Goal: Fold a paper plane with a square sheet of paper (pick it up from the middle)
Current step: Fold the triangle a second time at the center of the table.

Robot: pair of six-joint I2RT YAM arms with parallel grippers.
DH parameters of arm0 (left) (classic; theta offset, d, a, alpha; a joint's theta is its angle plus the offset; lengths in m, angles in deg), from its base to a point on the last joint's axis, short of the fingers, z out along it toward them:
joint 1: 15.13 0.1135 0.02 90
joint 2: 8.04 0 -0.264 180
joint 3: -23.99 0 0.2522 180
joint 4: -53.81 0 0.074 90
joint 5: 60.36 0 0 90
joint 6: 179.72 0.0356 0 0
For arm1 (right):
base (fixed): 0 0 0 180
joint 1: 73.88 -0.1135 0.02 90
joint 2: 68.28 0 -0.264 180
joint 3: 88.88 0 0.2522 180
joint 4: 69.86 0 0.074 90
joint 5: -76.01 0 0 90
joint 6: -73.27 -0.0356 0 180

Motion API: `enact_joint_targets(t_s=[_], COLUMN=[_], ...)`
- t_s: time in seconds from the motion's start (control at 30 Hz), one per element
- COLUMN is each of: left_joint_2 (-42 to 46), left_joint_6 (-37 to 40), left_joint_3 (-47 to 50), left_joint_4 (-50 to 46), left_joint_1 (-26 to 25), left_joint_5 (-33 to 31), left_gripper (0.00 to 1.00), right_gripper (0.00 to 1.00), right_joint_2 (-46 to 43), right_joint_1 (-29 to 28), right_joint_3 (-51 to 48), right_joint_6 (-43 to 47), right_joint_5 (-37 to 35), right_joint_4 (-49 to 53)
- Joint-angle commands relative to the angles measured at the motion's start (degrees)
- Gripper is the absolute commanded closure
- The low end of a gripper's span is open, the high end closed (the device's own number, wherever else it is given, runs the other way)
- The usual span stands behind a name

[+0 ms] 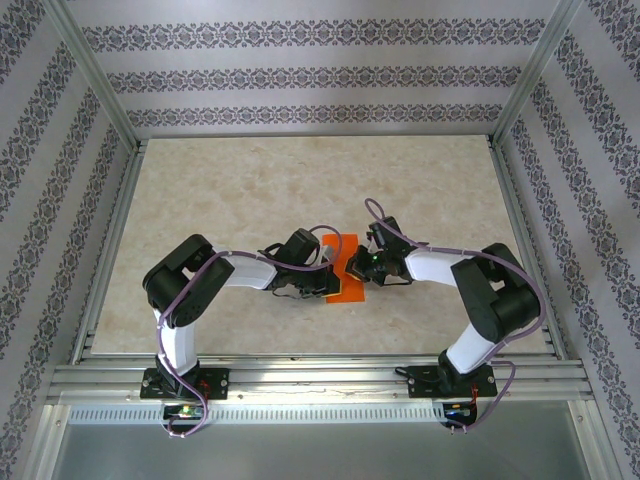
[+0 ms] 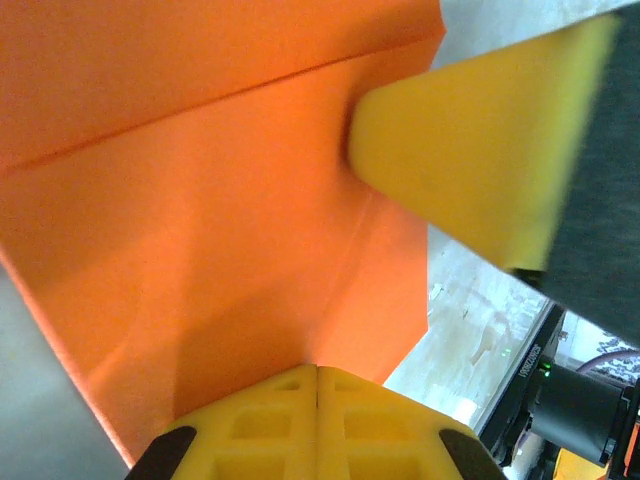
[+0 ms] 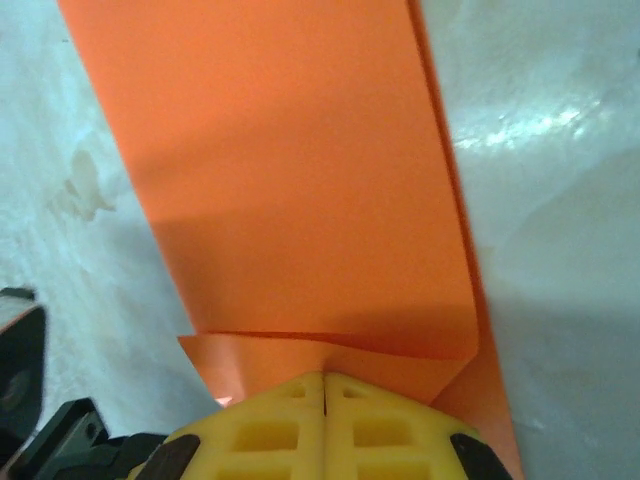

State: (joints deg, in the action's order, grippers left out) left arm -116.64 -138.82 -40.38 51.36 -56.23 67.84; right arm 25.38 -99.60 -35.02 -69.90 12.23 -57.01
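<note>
The folded orange paper lies mid-table. The left gripper meets it from 9 o'clock and the right gripper from 3 o'clock. Both pairs of jaws are fully closed, with their tips on the sheet. The left one very likely pinches the paper; whether the right one does, I cannot tell.

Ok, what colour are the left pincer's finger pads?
Yellow. The left wrist view shows it best, with the left pincer shut on the orange paper.
</note>
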Motion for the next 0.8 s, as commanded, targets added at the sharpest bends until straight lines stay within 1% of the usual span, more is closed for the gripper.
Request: enact_joint_targets(t_s=[0.0, 0.07, 0.13, 0.17, 0.27, 0.33, 0.4, 0.53, 0.77], left_joint_2=[-1.5, -1.5, -1.4, -1.3, -1.1, -0.8, -0.6, -0.8, -0.8], left_joint_6=[1.8, 1.9, 1.6, 1.4, 1.4, 1.4, 1.1, 1.2, 1.0], left_joint_3=[2.1, 1.8, 2.1, 2.2, 2.4, 2.6, 2.8, 3.0, 2.9], left_joint_4=[-6.7, -6.7, -6.5, -6.2, -6.3, -6.5, -6.4, -6.5, -6.2], left_joint_1=[0.0, 0.0, 0.0, 0.0, 0.1, 0.1, 0.1, 0.1, 0.1], left_joint_5=[-1.8, -2.1, -2.6, -2.7, -2.9, -3.0, -3.3, -3.3, -3.0], left_gripper=[1.0, 1.0, 1.0, 1.0, 1.0, 1.0, 1.0, 1.0, 1.0], right_gripper=[1.0, 1.0, 1.0, 1.0, 1.0, 1.0, 1.0, 1.0, 1.0], right_joint_2=[-1.5, 0.2, 2.2, 3.3, 5.3, 6.0, 6.0, 4.7, 4.9], right_joint_1=[0.2, -0.4, -1.4, -1.8, -1.4, 0.0, 2.0, 5.2, 10.3], right_joint_3=[-0.1, 0.1, 0.5, 0.5, -2.2, -3.4, -4.1, -2.7, -1.6], right_joint_6=[1.7, 1.3, 1.3, 1.0, -0.3, -0.1, 0.4, 1.9, 2.4], right_joint_5=[3.8, 6.1, 6.8, 6.1, 4.3, 3.2, 3.9, 3.2, 1.0], right_joint_4=[-1.1, -2.3, -2.9, -2.2, -4.2, -4.5, -5.3, -3.1, -3.2])
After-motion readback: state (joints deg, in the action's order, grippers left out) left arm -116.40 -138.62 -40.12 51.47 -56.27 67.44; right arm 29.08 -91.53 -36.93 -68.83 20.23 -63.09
